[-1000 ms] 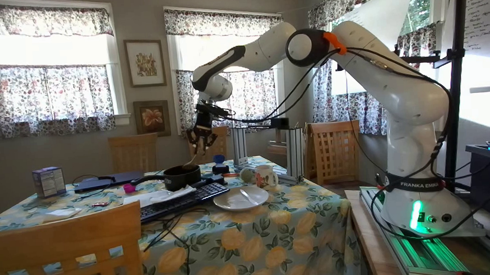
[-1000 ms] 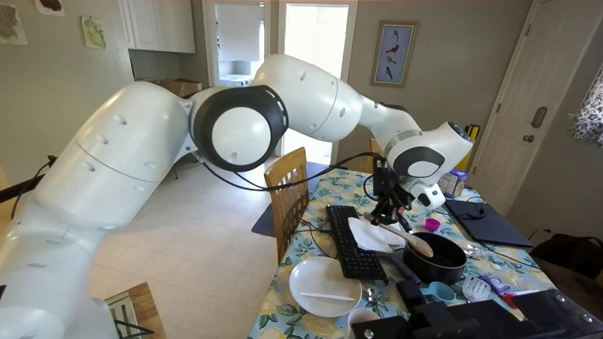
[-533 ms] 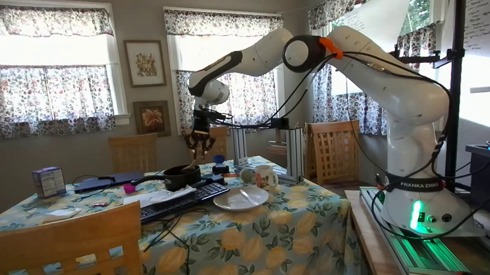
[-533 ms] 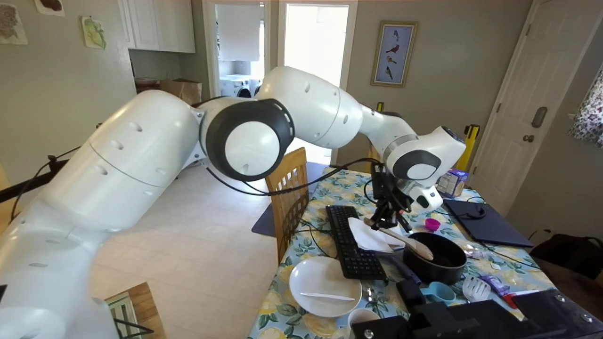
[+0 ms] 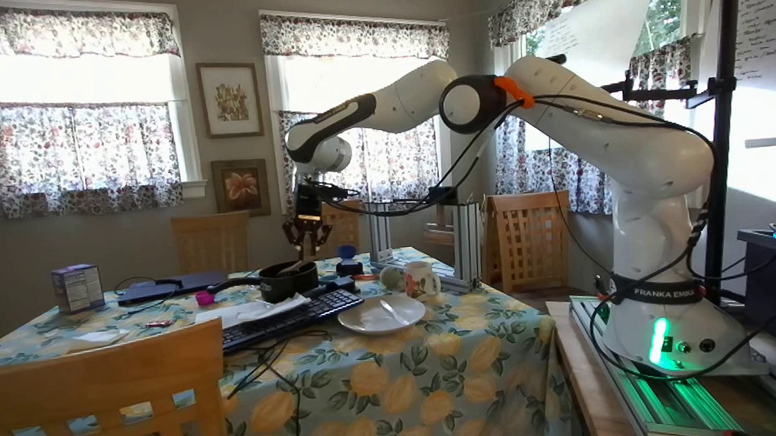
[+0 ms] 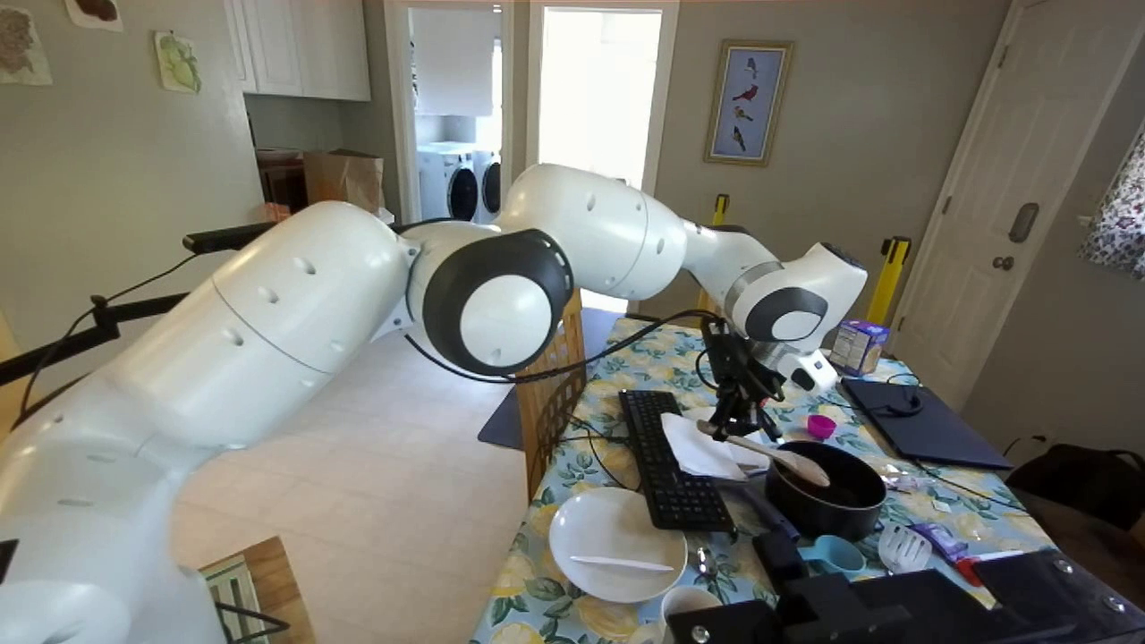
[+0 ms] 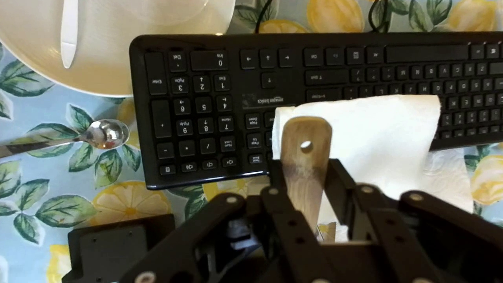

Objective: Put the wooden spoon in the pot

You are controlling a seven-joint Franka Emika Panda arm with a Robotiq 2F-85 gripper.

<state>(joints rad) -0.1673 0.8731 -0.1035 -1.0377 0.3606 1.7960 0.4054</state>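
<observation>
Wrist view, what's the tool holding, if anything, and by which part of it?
The wooden spoon, by its handle: the tool grips it just past the hole near the handle's end.

The glossy white robot arm (image 6: 268, 295), smooth-shelled and built of rounded segments, is dotted with shallow oval dimples (image 6: 304, 266). In both exterior views a broad black ring (image 6: 442, 313) circles a flat white disc (image 6: 506, 322); in exterior view 1 a bright orange strap (image 5: 514, 92) wraps the arm close by. Slim black cables (image 6: 555, 372) loop from it. The white flared base (image 5: 692, 325) has a dark collar (image 5: 657, 293) lettered FRANKA EMIKA and a glowing green light strip (image 5: 659, 342). The angular black linkage gripper (image 7: 307, 173) is studded with pale round screw heads (image 7: 416, 196)
</observation>
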